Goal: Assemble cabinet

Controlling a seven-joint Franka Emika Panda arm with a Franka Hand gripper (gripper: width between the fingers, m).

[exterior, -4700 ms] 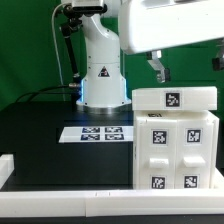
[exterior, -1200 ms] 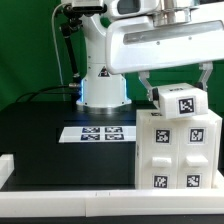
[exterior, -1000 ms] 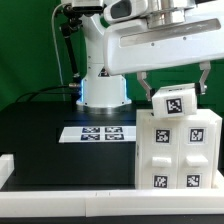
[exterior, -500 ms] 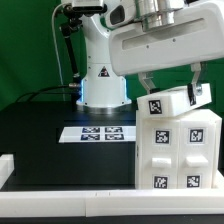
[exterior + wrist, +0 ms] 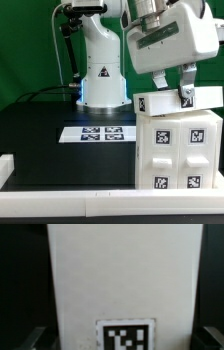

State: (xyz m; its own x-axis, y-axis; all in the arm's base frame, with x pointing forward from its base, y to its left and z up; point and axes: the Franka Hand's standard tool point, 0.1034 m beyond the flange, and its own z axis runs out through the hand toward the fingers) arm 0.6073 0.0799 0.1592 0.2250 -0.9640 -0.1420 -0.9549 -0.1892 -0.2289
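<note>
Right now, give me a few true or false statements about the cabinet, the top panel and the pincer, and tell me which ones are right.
1. The top panel lies on the cabinet body. True.
2. The pincer hangs over the marker board. False: it is at the top panel, above the cabinet body.
3. The pincer's fingers stand on either side of the top panel. True: the wrist view shows one at each long edge.
4. The cabinet body's front carries no tags. False: several black-and-white tags show on it.
5. The marker board lies on the exterior view's left of the cabinet body. True.
</note>
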